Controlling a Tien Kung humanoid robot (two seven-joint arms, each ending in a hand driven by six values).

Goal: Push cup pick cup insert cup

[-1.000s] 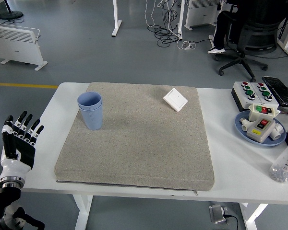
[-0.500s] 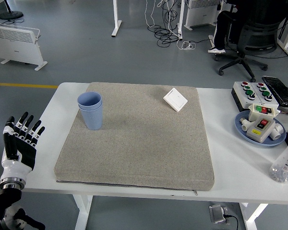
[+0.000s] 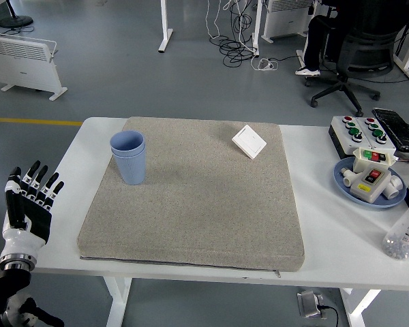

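Two blue cups point(image 3: 129, 157) stand upright, one nested inside the other, on the far left part of a grey mat point(image 3: 191, 197). My left hand point(image 3: 28, 204) hangs beside the table's left edge, well to the near left of the cups, fingers spread and holding nothing. The right hand is out of the picture.
A small white square switch plate point(image 3: 249, 141) lies on the mat's far right. At the table's right are a button box point(image 3: 358, 131), a blue plate point(image 3: 345, 184) carrying switch parts, and a clear bottle point(image 3: 403, 235). A person sits in an office chair point(image 3: 347, 48) far behind.
My left hand has sunk slightly lower beside the table. The cups have not moved.
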